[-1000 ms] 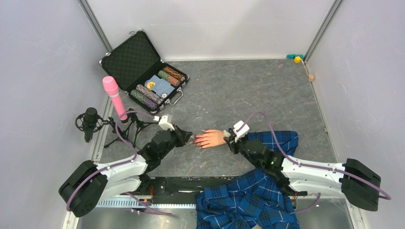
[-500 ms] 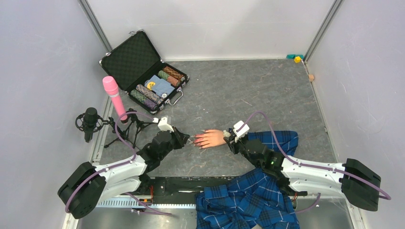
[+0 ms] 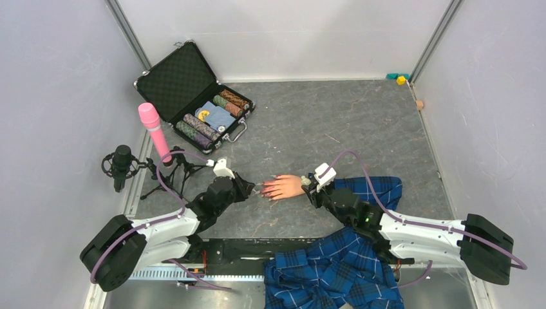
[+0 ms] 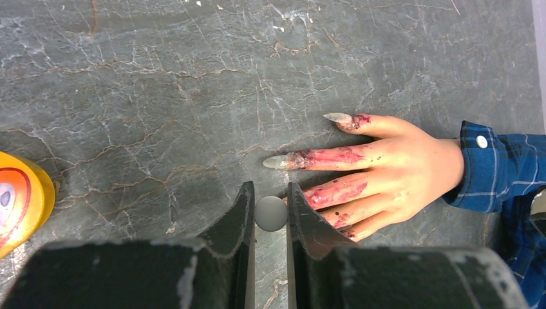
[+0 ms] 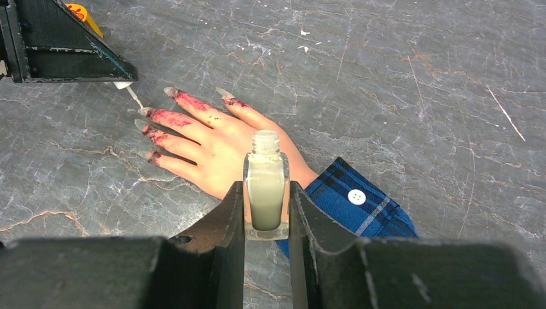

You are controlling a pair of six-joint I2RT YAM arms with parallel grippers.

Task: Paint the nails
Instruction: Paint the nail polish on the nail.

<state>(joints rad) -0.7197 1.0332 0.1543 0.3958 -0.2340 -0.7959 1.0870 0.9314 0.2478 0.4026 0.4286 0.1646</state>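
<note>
The flesh-coloured mannequin hand (image 3: 286,187) lies flat on the grey table, its blue plaid sleeve (image 3: 373,190) to the right. Its long pointed nails (image 5: 144,111) are greyish and its fingers are smeared reddish-pink; they also show in the left wrist view (image 4: 277,162). My left gripper (image 3: 255,188) is shut on the white brush cap (image 4: 271,213), just left of the fingertips. The thin brush (image 5: 134,96) points at the nails. My right gripper (image 3: 309,187) is shut on the small clear bottle (image 5: 266,190), uncapped and upright, over the wrist.
An open black case with poker chips (image 3: 193,96) sits at the back left. A pink microphone (image 3: 154,132) and a black microphone on a tripod (image 3: 121,164) stand at the left. Plaid cloth (image 3: 335,270) lies at the near edge. A yellow-orange object (image 4: 19,199) lies left of my left gripper.
My left gripper has moved down slightly, close to the fingertips, with the brush cap still in it. The right arm and the hand have not moved.
</note>
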